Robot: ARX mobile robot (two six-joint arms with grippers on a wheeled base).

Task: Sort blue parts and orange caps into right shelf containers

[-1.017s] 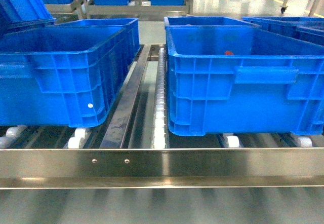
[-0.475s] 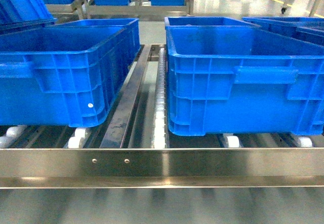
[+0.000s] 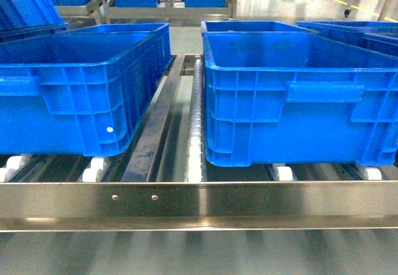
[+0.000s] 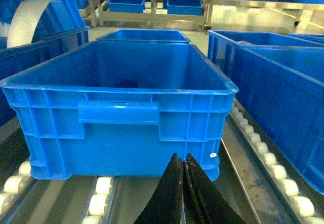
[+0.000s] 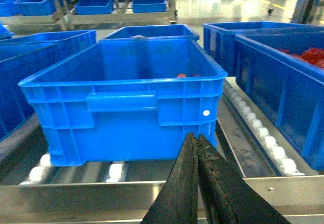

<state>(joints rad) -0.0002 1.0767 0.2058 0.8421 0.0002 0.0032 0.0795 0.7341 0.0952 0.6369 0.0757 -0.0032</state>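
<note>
Facing the right shelf point(image 3: 199, 200), a stainless rack w/ white roller tracks, the head view shows two large blue containers side by side: a left crate point(image 3: 74, 94) and a right crate point(image 3: 298, 101), apart, w/ a steel rail and a roller strip between them. Neither arm shows in the head view.

Left wrist view: left end effector point(image 4: 184, 183) is at bottom centre, black fingers pressed together, nothing held. Left crate point(image 4: 121, 112) sits straight ahead of it and a bit higher, short wall w/ handle recess facing the end effector, long axis running away from the camera. A dark shape lies on its floor; can't tell what it is.

Right wrist view: right end effector point(image 5: 198, 183) is likewise closed and empty, low at centre. Right crate point(image 5: 126, 107) is ahead and slightly left, short wall toward it, long axis pointing away. Orange caps point(image 5: 182, 75) peek above the near rim, far inside; too little shows to read which way they point. Another crate point(image 5: 283, 82) at far right holds red-orange items.

No blue parts visible anywhere. Each arm looks nearest its own crate; neither carries anything, so I judge the next move is fetching a part, not dropping one.
</note>
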